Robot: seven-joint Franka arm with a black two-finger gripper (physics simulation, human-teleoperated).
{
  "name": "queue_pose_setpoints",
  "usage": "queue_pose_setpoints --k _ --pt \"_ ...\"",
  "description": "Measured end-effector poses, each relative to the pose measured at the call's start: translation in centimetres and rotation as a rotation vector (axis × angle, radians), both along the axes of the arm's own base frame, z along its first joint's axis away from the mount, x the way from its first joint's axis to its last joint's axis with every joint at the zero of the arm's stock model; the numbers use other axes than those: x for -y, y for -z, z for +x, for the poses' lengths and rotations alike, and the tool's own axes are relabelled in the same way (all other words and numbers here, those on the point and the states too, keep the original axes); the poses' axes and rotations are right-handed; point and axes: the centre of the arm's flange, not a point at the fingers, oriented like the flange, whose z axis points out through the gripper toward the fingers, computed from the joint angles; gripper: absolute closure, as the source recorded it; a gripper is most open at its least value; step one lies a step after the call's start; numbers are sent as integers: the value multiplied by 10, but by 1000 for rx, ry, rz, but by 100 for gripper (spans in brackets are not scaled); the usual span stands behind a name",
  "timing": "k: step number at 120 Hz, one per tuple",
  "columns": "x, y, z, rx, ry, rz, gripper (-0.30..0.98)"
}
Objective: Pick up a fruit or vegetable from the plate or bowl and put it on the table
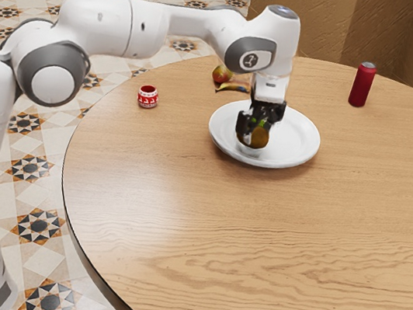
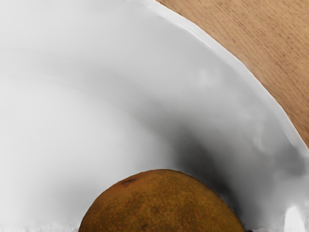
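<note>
Main danger here, a slip: with a smooth, rounded brown-orange fruit (image 1: 253,138) at the gripper (image 1: 254,127), within the outline of the white plate (image 1: 299,142), easy to pinch off-centre and send skidding toward the sloping rim. Worth a check of the grip before any real lift or swing. Could also clip the plate's edge if carried out too low, dragging or tipping the dish. Later, after a release from too high, could roll away over the flat wooden surface (image 1: 183,206) (never trust a round thing on bare wood). Best to steer wide of the yellow banana-like fruit (image 1: 230,88) and the small reddish-yellow fruit (image 1: 220,74) just beyond the plate, for fear of a knock, and well clear of the red can (image 1: 362,85) and the patterned cup (image 1: 148,96). As for the fingers (image 1: 243,122), dark and partly hidden around the fruit: impossible to tell whether spread wide or closed on it. Not safe, then, to call the brown-orange fruit held, nor to say for sure whether resting on the plate or slightly raised. Not down on the surface, in any case.
</note>
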Motion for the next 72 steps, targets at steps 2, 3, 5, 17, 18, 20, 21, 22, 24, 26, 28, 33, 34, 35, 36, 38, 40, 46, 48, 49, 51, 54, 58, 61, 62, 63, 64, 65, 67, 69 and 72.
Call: queue_pose_setpoints --k 2,3,5,17,18,20,21,22,24,26,28,33,34,35,36,38,40,46,48,49,51,54,58,61,62,63,64,65,67,69,72 --pt "0 -8 0 12 0 1 42" --pt "1 -12 0 18 1 1 42" --pt "1 -22 0 33 0 2 43" --pt "10 -74 -4 99 13 -1 41" --pt "13 -77 -5 102 17 -3 41" --pt "18 -82 -7 106 26 -6 41" --pt "22 -85 -8 108 31 -9 41" --pt "26 -88 -9 110 39 -12 42" --pt "38 -94 -11 115 56 -20 42" --pt "49 -99 -13 118 74 -29 41" --pt "62 -103 -15 120 93 -38 41" --pt "101 -113 -23 126 154 -66 41" --pt "109 -115 -25 126 167 -72 41" --pt "117 -117 -27 127 179 -77 41" --pt "125 -119 -29 127 191 -82 41" --pt "140 -121 -33 127 216 -93 41" --pt "157 -124 -37 126 241 -103 41" --pt "200 -129 -50 123 309 -131 45" --pt "212 -130 -54 121 328 -139 46" --pt "218 -130 -56 121 336 -143 45" --pt "227 -130 -59 119 349 -148 43" --pt "236 -131 -62 117 361 -154 40" --pt "245 -130 -66 113 372 -160 31" --pt "250 -130 -68 109 377 -163 25" --pt "251 -129 -68 107 379 -164 24" --pt "253 -129 -69 106 381 -165 23" --pt "255 -129 -70 104 382 -166 22" --pt "256 -128 -70 103 384 -167 21" --pt "260 -128 -72 100 388 -169 18" --pt "264 -128 -73 99 394 -167 16" --pt "272 -127 -76 96 406 -165 14"
